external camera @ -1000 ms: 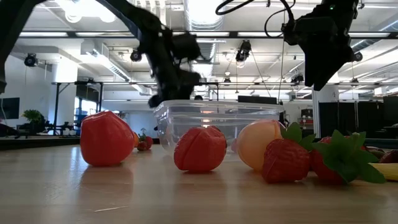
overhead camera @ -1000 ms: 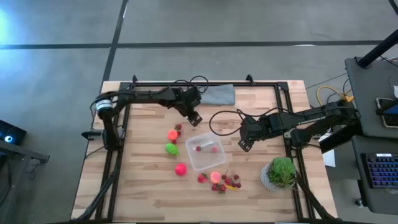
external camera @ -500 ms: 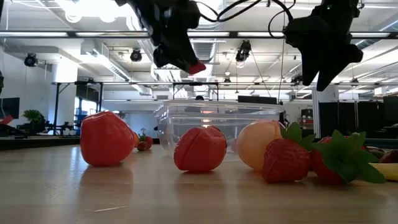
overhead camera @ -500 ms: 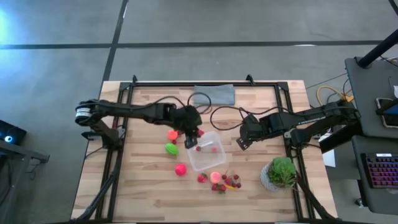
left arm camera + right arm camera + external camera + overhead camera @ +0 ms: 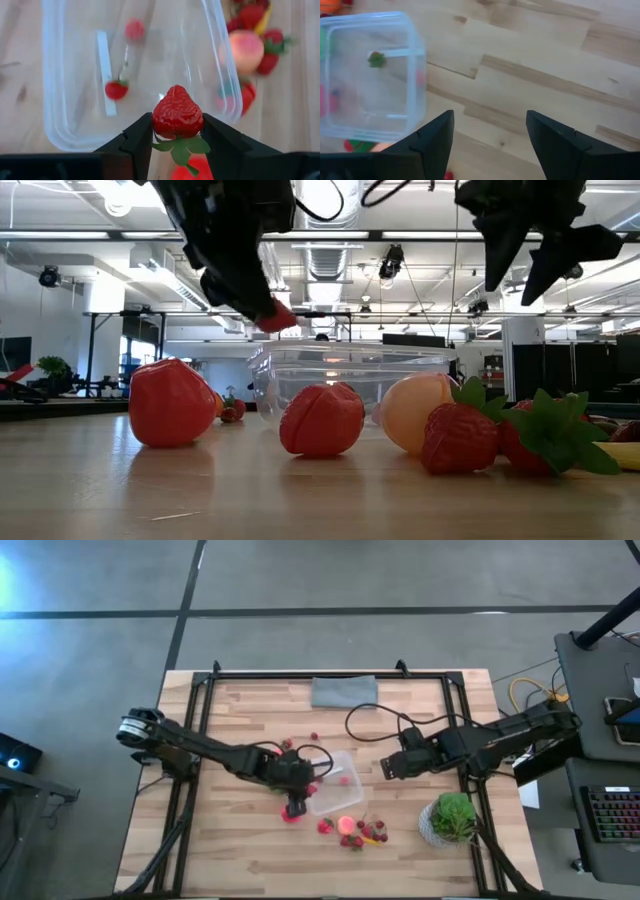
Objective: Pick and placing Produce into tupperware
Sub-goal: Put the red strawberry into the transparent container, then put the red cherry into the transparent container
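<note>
Left gripper [image 5: 177, 131] pinches a red toy strawberry [image 5: 177, 112] above the near rim of the clear rounded-square plastic tupperware [image 5: 55, 75]. Box holds two small red berries [image 5: 116, 90]. Peach ball [image 5: 417, 411], red fruits [image 5: 322, 418] and other strawberries [image 5: 459, 437] remain on the wooden table [image 5: 230, 850]. Right gripper [image 5: 490, 135] hovers empty beside the box, fingers spread. Judged: early stage.

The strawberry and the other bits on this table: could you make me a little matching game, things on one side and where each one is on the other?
Things:
1. strawberry
2. grey cloth
3. potted plant
4. right pincer

Places:
A. near the table's right front corner
B. open, above bare wood beside the clear box
C. pinched in the left pincer
D. flat at the table's far edge

Pairs: 1-C, 2-D, 3-A, 4-B
</note>
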